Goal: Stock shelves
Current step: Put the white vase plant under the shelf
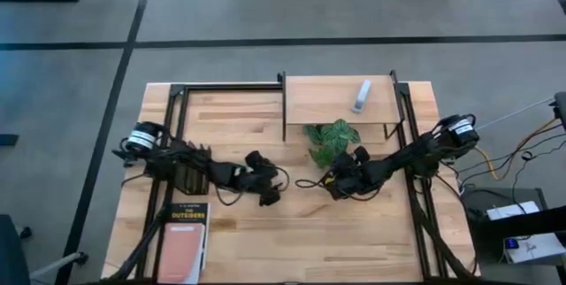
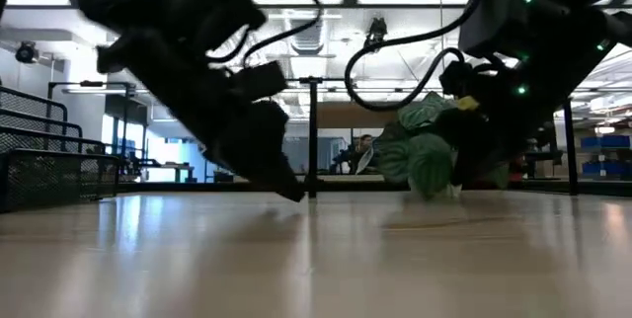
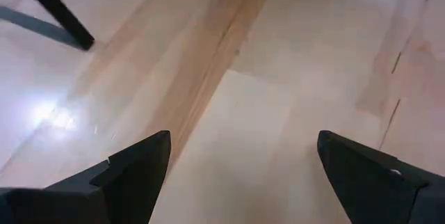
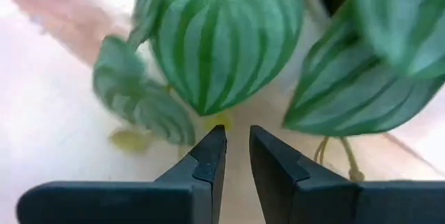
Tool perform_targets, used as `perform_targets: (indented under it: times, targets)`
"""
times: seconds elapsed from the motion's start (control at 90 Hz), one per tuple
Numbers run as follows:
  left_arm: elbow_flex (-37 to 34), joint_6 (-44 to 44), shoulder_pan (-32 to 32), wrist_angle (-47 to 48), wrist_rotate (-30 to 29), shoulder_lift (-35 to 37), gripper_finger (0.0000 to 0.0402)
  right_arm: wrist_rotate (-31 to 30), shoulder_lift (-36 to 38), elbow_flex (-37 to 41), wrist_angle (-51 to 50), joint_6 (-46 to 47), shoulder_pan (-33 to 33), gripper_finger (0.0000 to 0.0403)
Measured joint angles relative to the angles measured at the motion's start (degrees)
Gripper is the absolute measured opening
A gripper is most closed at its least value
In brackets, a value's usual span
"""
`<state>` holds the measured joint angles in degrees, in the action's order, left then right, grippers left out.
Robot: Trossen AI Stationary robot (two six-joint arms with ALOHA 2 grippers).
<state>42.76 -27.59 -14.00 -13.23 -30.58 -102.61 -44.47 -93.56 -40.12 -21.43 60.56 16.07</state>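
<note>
On the wooden bench [image 1: 265, 232] the plant [image 1: 332, 139] is seen just ahead of the right hand [image 1: 340, 179], whose fingers are nearly closed on nothing, with the shelf [image 1: 327, 99] directly beyond the plant at the far edge, while the left hand [image 1: 268, 192], spread open, is farther off.

Leafy plant [image 1: 332, 140]; book [image 1: 183, 240]; wire rack [image 1: 187, 175]
</note>
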Motion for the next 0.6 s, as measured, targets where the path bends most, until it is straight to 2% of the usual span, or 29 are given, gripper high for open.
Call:
perform_targets:
  times: [0.111, 0.2, 0.6]
  targets:
    - [-4.4, -0.1, 0.0, -10.1, -0.1, 0.2, 0.0347, -1.0, 0.0, 0.0, 0.1, 0.0, -1.5, 0.0041]
    - [-6.6, -0.1, 0.0, -14.3, -0.2, 0.2, 0.0347, -1.0, 0.0, 0.0, 0.5, 0.1, -3.1, 0.0034]
    - [-7.2, 0.1, 0.0, -15.6, -0.4, 0.3, 0.0347, -0.6, 0.0, 0.0, 1.1, -0.4, -9.9, 0.0025]
